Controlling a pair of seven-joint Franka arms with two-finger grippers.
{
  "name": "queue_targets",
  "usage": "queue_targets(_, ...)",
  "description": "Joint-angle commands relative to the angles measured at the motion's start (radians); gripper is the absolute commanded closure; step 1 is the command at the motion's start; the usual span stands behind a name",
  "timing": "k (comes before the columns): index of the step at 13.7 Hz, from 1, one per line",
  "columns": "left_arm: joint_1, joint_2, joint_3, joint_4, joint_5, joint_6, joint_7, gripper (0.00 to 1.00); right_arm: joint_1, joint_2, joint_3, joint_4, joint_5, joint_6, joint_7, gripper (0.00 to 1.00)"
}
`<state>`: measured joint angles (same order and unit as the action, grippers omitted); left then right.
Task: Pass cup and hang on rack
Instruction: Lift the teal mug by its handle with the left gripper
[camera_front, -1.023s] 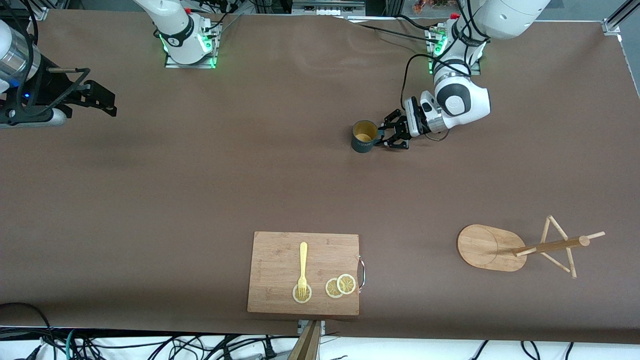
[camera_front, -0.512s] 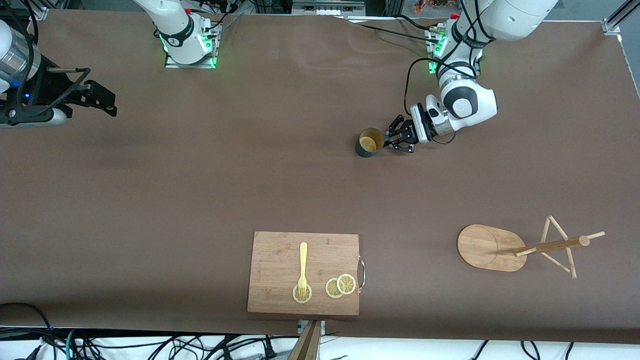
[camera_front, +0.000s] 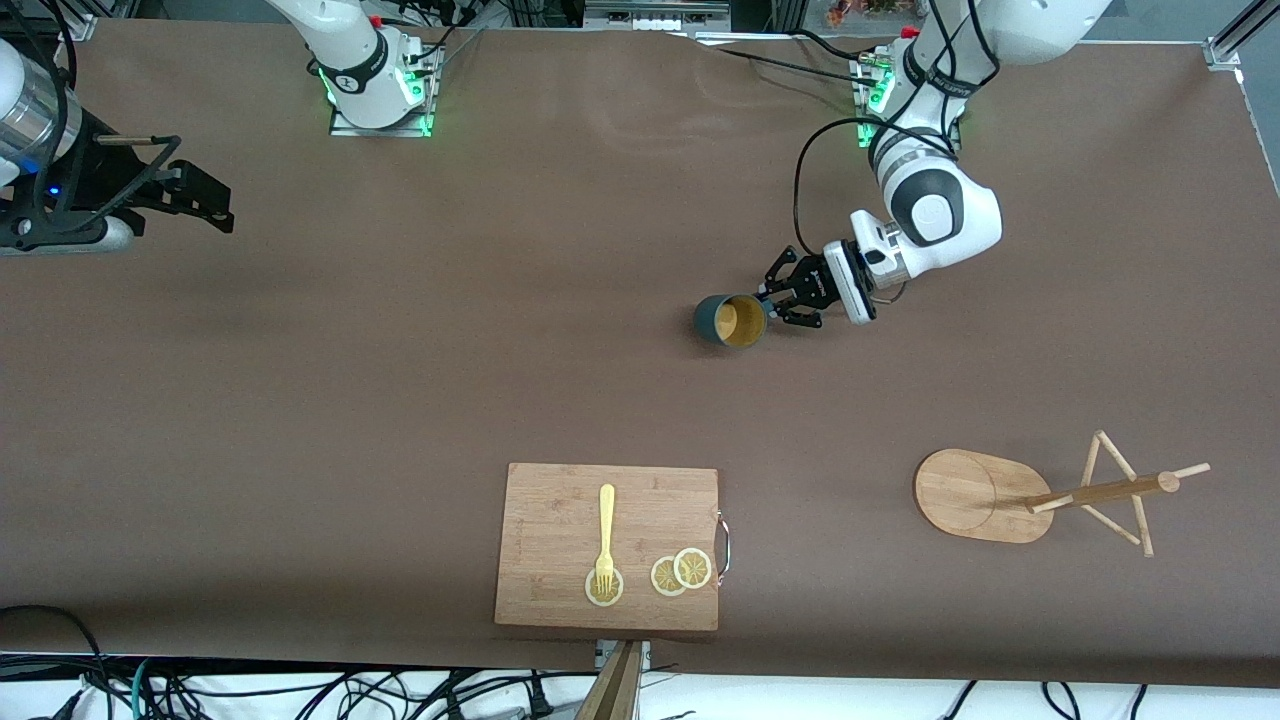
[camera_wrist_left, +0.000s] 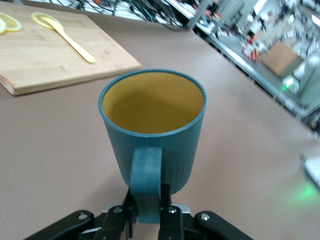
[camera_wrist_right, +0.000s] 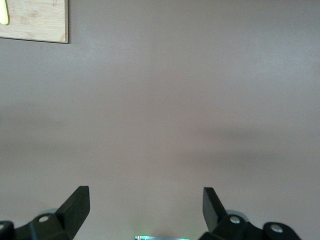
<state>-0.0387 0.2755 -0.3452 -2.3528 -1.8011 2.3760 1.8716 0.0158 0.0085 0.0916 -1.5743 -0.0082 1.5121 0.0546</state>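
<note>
The dark teal cup (camera_front: 728, 320), yellow-ochre inside, hangs tilted over the bare table with its mouth turned toward the front camera. My left gripper (camera_front: 777, 303) is shut on its handle (camera_wrist_left: 146, 180); in the left wrist view the cup (camera_wrist_left: 152, 125) fills the middle and the fingers (camera_wrist_left: 170, 220) pinch the handle from both sides. The bamboo rack (camera_front: 975, 495) stands nearer the front camera, toward the left arm's end, with its post and pegs (camera_front: 1105, 490). My right gripper (camera_front: 205, 203) is open and empty over the right arm's end of the table, also seen in its wrist view (camera_wrist_right: 145, 205).
A wooden cutting board (camera_front: 540, 590) lies at the table's front edge with a yellow fork (camera_front: 605, 535) and lemon slices (camera_front: 681, 571) on it. It also shows in the left wrist view (camera_wrist_left: 35, 65) and a corner in the right wrist view (camera_wrist_right: 35, 22).
My left gripper has carried the cup toward the front camera and tipped it from upright onto a tilt. The right arm has not moved.
</note>
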Motion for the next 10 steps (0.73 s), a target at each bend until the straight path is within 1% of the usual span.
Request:
queue_targets(1, 0.052, -0.105, -0.014, 0.032, 0.166, -0.018, -0.391, 1.00, 0.001, -0.004, 0.005, 0.011, -0.001, -0.009, 0.014, 0.00)
queue_targets(3, 0.103, -0.134, 0.000, 0.113, 0.395, -0.130, -0.721, 1.00, 0.001, -0.004, 0.005, 0.011, -0.001, -0.009, 0.014, 0.00)
queue_targets(4, 0.134, -0.142, 0.023, 0.166, 0.521, -0.208, -0.878, 1.00, 0.001, -0.004, 0.007, 0.011, -0.001, -0.009, 0.014, 0.00)
queue_targets(5, 0.147, -0.142, 0.064, 0.226, 0.628, -0.298, -1.017, 1.00, 0.001, -0.004, 0.017, 0.011, -0.001, -0.009, 0.016, 0.00)
queue_targets(6, 0.149, -0.141, 0.124, 0.277, 0.696, -0.401, -1.123, 1.00, 0.001, -0.004, 0.020, 0.011, -0.001, -0.009, 0.016, 0.00)
queue_targets(7, 0.148, -0.136, 0.185, 0.318, 0.730, -0.500, -1.197, 1.00, 0.001, -0.005, 0.022, 0.011, -0.001, -0.009, 0.016, 0.00)
queue_targets(8, 0.149, -0.130, 0.245, 0.340, 0.732, -0.585, -1.242, 1.00, 0.001, -0.005, 0.026, 0.011, -0.001, -0.009, 0.016, 0.00)
queue_targets(10, 0.154, -0.107, 0.349, 0.362, 0.732, -0.708, -1.298, 1.00, 0.001, -0.005, 0.027, 0.011, -0.001, -0.009, 0.016, 0.00)
